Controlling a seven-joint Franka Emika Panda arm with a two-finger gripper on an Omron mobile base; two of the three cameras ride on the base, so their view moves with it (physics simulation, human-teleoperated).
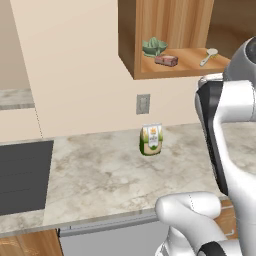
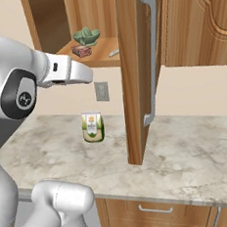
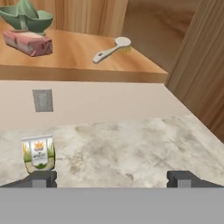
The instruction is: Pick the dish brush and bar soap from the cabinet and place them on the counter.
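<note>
Lying on the cabinet [image 3: 87, 65] shelf, the dish brush [image 3: 111, 49] sits well above the wide-open jaws.

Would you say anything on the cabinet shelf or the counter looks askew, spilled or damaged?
Nothing stands out: the dish brush and bar soap lie on the cabinet shelf, and a packet stands upright on the counter.

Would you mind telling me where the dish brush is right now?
The dish brush lies on the open cabinet's shelf, to the right of the bar soap in the hand view.
</note>
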